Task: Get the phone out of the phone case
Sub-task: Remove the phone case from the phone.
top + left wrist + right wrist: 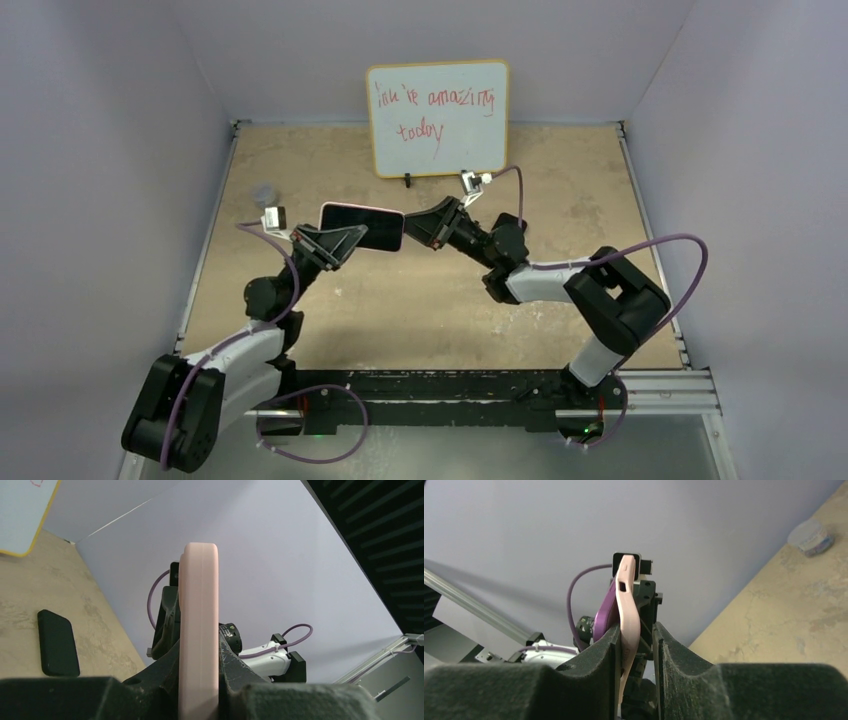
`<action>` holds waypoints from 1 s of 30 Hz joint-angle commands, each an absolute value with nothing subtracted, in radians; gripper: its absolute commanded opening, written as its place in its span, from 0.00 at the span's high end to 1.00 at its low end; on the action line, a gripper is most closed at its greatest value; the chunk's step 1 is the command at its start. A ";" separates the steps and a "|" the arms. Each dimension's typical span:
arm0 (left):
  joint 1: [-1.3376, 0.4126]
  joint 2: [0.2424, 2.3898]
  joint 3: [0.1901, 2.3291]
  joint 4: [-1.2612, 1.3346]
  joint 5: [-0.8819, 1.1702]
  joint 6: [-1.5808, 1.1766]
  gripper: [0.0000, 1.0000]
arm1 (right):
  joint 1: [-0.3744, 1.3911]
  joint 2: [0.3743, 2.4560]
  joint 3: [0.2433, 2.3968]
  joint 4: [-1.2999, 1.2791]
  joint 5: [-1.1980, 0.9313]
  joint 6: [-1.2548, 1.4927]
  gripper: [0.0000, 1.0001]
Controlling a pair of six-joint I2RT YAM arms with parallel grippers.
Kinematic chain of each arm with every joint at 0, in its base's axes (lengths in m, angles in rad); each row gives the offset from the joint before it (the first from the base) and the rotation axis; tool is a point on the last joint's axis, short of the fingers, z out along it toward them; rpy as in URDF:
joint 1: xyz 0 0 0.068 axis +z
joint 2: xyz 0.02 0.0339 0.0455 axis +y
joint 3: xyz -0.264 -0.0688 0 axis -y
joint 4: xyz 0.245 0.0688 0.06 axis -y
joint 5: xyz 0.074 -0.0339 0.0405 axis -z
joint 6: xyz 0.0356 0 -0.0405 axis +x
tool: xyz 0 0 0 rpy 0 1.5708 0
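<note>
The phone [365, 230], in its pink case [350, 207], is held in the air above the table's middle, between both grippers. My left gripper [340, 245] is shut on its left end. In the left wrist view the case's edge [199, 605] stands pinched between the fingers of the left gripper [199, 647]. My right gripper [425, 225] is at the right end. In the right wrist view the pink case [629, 610] sits between the fingers of the right gripper [636, 630], bent away from a purple phone edge [605, 612]. A small gap shows beside the right finger.
A whiteboard [437, 118] with red writing stands at the back. A small clear container [265, 192] lies at the far left, also in the right wrist view [811, 536]. A flat black rectangle [57, 642] lies on the table in the left wrist view. Walls enclose three sides.
</note>
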State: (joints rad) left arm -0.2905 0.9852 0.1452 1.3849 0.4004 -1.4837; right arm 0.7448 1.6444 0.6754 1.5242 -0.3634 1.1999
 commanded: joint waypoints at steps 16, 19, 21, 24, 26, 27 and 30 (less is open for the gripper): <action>-0.293 1.139 0.154 1.289 0.447 -1.355 0.97 | 0.746 1.720 0.569 1.480 -0.465 1.121 1.00; -0.293 1.152 0.144 1.188 0.437 -1.277 0.81 | 0.736 1.766 0.559 1.493 -0.441 1.121 1.00; -0.293 1.166 0.132 1.155 0.429 -1.236 0.70 | 0.729 1.803 0.552 1.516 -0.428 1.139 1.00; -0.293 1.197 0.123 1.120 0.423 -1.181 0.57 | 0.713 1.867 0.538 1.574 -0.416 1.168 1.00; -0.293 1.220 0.126 1.090 0.422 -1.149 0.50 | 0.701 1.903 0.529 1.613 -0.416 1.189 1.00; -0.293 1.231 0.129 1.069 0.423 -1.130 0.49 | 0.692 1.918 0.526 1.632 -0.416 1.197 1.00; -0.293 1.254 0.137 0.994 0.408 -1.086 0.43 | 0.669 1.951 0.521 1.649 -0.413 1.202 1.00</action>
